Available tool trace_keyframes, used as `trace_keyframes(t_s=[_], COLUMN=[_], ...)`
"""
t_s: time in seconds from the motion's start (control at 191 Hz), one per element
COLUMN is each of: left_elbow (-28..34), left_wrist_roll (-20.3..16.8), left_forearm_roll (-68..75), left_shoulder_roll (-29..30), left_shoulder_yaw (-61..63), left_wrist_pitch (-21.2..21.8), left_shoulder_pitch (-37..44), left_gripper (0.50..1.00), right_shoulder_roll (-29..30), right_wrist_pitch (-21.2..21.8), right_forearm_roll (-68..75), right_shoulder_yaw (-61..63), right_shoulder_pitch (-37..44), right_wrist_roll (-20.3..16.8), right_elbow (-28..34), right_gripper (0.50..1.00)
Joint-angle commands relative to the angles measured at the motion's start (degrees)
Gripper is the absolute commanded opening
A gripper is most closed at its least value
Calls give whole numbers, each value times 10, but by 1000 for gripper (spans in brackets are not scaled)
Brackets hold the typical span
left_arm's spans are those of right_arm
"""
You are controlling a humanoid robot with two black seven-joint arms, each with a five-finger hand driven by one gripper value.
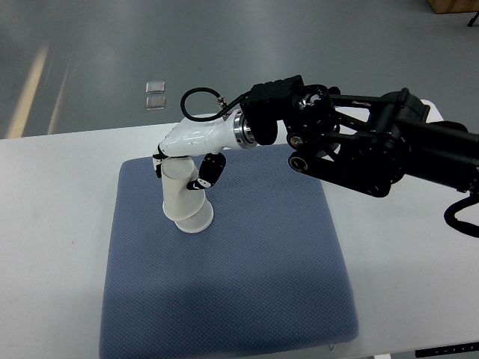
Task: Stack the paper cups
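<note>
Being light, thin-walled and easily crushed, the inverted paper cup (185, 198) is held mid-wall by the right hand (187, 153) fingers (207, 170).

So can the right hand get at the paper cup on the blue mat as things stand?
No, it doesn't look so: the right hand is already closed around another paper cup, held over the one that stands inverted on the blue mat.

I see the cup stack (185, 197) standing on the far-left part of the mat (247, 284), which lies on the table (404, 254). My right hand (187, 153) reaches in from the right, wrapped around its top.
</note>
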Motion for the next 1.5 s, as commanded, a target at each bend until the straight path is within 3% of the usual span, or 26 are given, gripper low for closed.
trace_keyframes(t_s=[0.0, 0.272, 0.586, 0.723, 0.921, 1.105, 1.267, 1.492], left_elbow=[0, 0, 0, 0, 0, 0, 0, 0], left_wrist_roll=[0, 0, 0, 0, 0, 0, 0, 0], left_forearm_roll=[-1, 0, -1, 0, 0, 0, 0, 0], left_shoulder_roll=[0, 0, 0, 0, 0, 0, 0, 0], left_shoulder_yaw=[0, 0, 0, 0, 0, 0, 0, 0], left_wrist_pitch=[0, 0, 0, 0, 0, 0, 0, 0], left_shoulder_pitch=[0, 0, 0, 0, 0, 0, 0, 0], left_gripper=[1000, 1000, 1000, 1000, 1000, 1000, 1000, 1000], right_shoulder_roll=[10, 11, 2, -27, -58, -47, -13, 29], right_wrist_pitch=[-2, -1, -2, 1, 6, -7, -56, -177], right_forearm_roll=[-11, -11, 1, 32, 141, 226, 314, 452], right_shoulder_yaw=[-1, -1, 12, 90, 243, 376, 468, 538], right_shoulder_pitch=[-10, -11, -8, -24, -127, -218, -268, -321], right_wrist_roll=[0, 0, 0, -6, -64, -106, -127, -141], right_elbow=[-5, -7, -7, -8, -30, -67, -103, -118], right_gripper=[744, 897, 905, 905, 905, 903, 901, 901])
